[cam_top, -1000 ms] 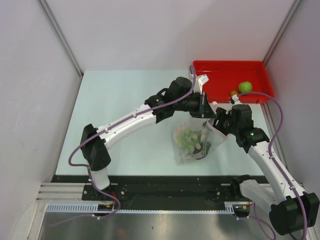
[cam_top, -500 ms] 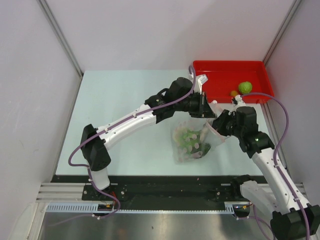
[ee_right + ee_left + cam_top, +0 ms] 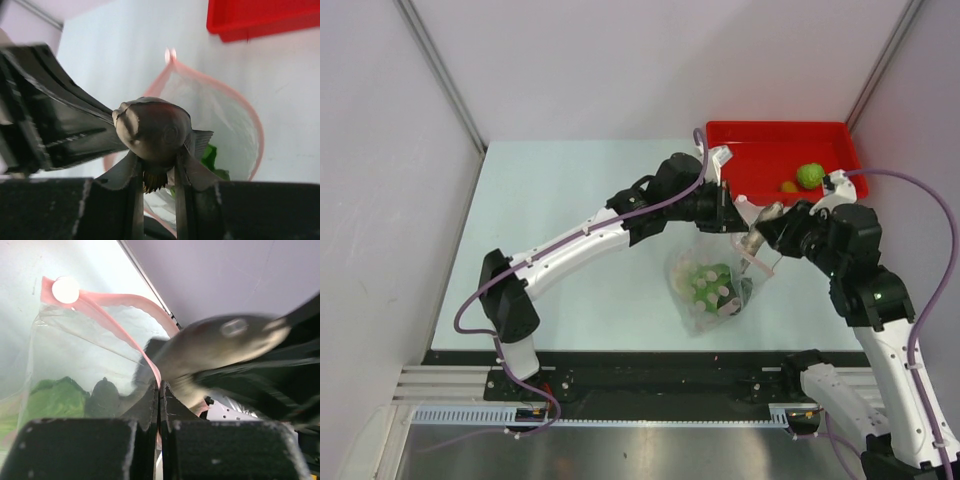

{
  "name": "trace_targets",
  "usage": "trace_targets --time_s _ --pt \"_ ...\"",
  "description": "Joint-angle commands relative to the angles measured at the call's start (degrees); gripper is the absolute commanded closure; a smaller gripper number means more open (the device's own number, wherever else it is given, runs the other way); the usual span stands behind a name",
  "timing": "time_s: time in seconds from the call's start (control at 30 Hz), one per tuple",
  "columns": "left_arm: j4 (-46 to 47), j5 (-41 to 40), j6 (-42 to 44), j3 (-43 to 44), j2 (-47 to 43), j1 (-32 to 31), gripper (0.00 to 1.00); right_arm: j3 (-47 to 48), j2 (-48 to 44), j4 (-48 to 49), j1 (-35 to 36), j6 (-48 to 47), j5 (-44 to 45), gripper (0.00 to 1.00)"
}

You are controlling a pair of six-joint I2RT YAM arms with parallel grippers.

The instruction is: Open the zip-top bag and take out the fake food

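Note:
The clear zip-top bag [image 3: 708, 288] hangs open above the table, its pink zip strip [image 3: 105, 315] pinched in my shut left gripper [image 3: 160, 392] at the rim. My right gripper [image 3: 159, 170] is shut on a grey fish [image 3: 154, 127], held partway out of the bag's open mouth [image 3: 252, 125]. From above, the fish [image 3: 766, 213] sits between the two grippers, right of the left gripper [image 3: 731, 216]. A leafy green piece [image 3: 55, 397] and other fake food [image 3: 705, 280] lie inside the bag. The fish is blurred in the left wrist view.
The red tray [image 3: 760, 150] stands at the back right, just beyond the grippers. It holds a light green round fruit [image 3: 810, 175] and a small orange one [image 3: 788, 186]. Grey walls close in on both sides.
My right gripper has closed on the fish and is lifting it out of the bag, rising and swinging right toward the tray. The left arm has kept its hold on the rim.

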Motion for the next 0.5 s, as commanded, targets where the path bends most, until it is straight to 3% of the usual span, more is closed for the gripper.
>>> trace_targets --time_s 0.0,0.13,0.33,0.47 --pt "-0.2 -0.4 2.4 -0.6 -3.1 0.1 1.00 8.5 2.1 3.1 -0.3 0.8 4.9 1.00" --pt "-1.2 -1.0 3.9 -1.1 -2.7 0.2 1.00 16.5 5.1 3.3 -1.1 2.0 9.1 1.00" --pt "0.0 0.4 3.8 -1.5 -2.1 0.3 1.00 19.6 8.9 10.9 -4.3 5.8 20.7 1.00" --pt "-1.6 1.4 4.9 -1.5 -2.1 0.3 1.00 23.3 16.4 12.3 -12.3 13.9 19.0 1.00"
